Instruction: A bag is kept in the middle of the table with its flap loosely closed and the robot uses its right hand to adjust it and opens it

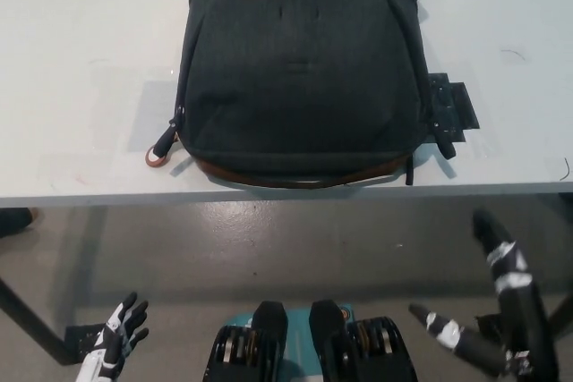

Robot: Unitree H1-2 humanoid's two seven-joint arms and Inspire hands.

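Backpack [300,78] lies untouched on desk [81,87] | right hand [501,310], left hand [116,337] low, fingers apart | next: right hand reaches the flap

Left hand [115,339]: white, low at the lower left corner, fingers apart and pointing upward, holding nothing, at rest. Right hand [497,310]: black with pale bands, at the lower right, raised higher than the left, fingers spread wide, one reaching upward and another extended toward the left, empty. The two hands sit well apart.
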